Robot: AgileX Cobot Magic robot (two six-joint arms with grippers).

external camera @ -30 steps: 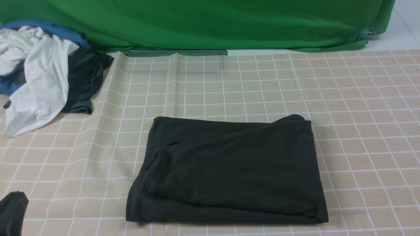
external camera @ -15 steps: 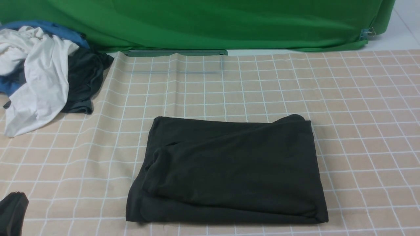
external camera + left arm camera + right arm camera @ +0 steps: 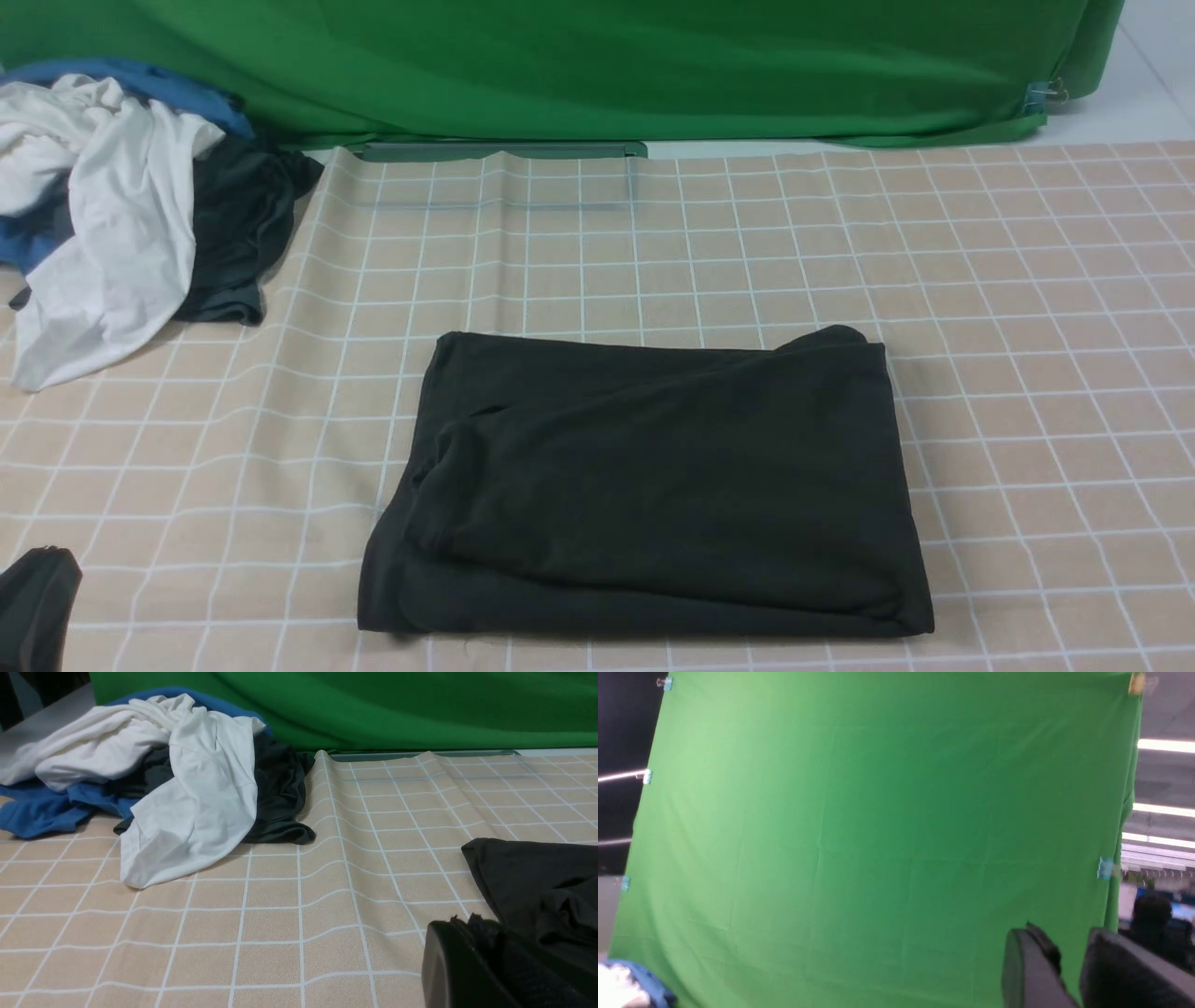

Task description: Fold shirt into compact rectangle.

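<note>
Checked beige tablecloth (image 3: 1027,280) with white grid lines covers the table, rippled toward its left side, and a green backdrop (image 3: 607,65) hangs along the far edge, held by small blue clips (image 3: 1105,868). Far-left corner has a clothes heap: white garment (image 3: 103,215) draped on top, blue garment (image 3: 159,84) under and behind it, dark grey garment (image 3: 238,233) at the heap's right edge. A green-grey bar (image 3: 499,150) lies at the foot of the backdrop.

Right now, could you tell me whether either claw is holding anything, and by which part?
Nothing is held: the shirt lies folded on the table, the right claw is raised with nothing between its fingers, and the left claw is shut empty.
</note>
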